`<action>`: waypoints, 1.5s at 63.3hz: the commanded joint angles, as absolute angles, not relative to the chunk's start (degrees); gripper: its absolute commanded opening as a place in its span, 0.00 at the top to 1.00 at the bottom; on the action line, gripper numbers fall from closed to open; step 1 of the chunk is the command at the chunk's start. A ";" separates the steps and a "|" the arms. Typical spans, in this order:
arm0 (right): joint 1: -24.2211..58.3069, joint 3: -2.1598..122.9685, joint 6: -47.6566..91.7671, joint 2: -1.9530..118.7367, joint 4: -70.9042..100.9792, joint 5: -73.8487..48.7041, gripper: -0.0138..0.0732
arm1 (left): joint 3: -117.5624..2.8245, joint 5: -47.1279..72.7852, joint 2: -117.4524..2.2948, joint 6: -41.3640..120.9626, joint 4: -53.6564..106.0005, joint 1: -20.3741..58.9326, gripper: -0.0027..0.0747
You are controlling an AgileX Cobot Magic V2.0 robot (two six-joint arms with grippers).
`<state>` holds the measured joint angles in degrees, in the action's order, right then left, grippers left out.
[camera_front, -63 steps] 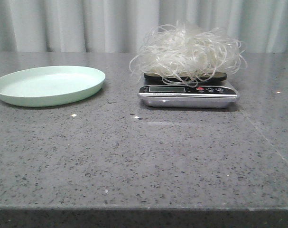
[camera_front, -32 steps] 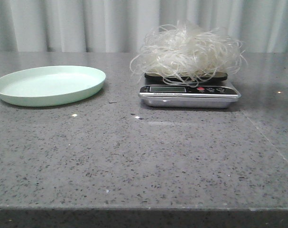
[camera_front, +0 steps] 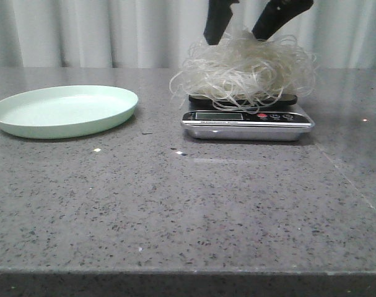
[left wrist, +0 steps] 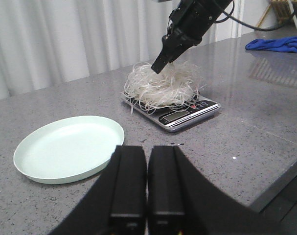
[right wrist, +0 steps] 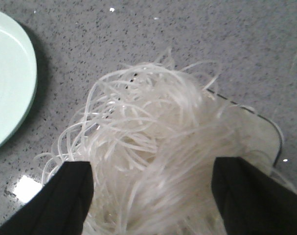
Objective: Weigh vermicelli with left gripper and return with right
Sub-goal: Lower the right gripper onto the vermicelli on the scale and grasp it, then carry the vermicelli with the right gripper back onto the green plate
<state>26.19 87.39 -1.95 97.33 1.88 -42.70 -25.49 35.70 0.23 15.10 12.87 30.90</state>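
The vermicelli (camera_front: 244, 69) is a fluffy whitish tangle resting on a small silver scale (camera_front: 247, 122) at the table's middle right. My right gripper (camera_front: 240, 34) hangs open straight above it, its two black fingers (right wrist: 70, 196) wide apart and just reaching the top strands (right wrist: 158, 142). In the left wrist view the same noodles (left wrist: 160, 88) sit on the scale (left wrist: 185, 113) under the right arm. My left gripper (left wrist: 147, 152) is shut and holds nothing, near the front of the table beside the pale green plate (left wrist: 70, 147).
The empty green plate (camera_front: 64, 110) lies at the left of the grey stone table (camera_front: 175, 210). A blue cloth (left wrist: 275, 44) lies far to the right. White curtains hang behind the table.
The right gripper has come down into view above the vermicelli; one second ago no arm showed. The noodles, scale and plate have not moved.
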 commanded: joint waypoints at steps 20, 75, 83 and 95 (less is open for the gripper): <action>26.79 91.43 -2.01 101.59 -5.14 -54.04 0.16 | -26.85 31.49 0.06 15.02 13.93 31.08 0.79; 37.29 117.86 -1.96 99.97 0.00 -56.71 0.62 | -26.85 31.49 0.06 15.02 13.93 31.08 0.79; 40.54 118.70 -1.96 102.49 2.79 -52.32 0.62 | -26.85 31.49 0.06 15.02 13.93 31.08 0.79; 44.17 118.78 -1.96 108.51 3.82 -47.41 0.62 | -26.85 31.49 0.06 15.02 13.93 31.08 0.79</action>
<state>42.99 116.69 -1.97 108.68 3.37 -54.07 -25.49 35.70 0.23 15.10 12.87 30.64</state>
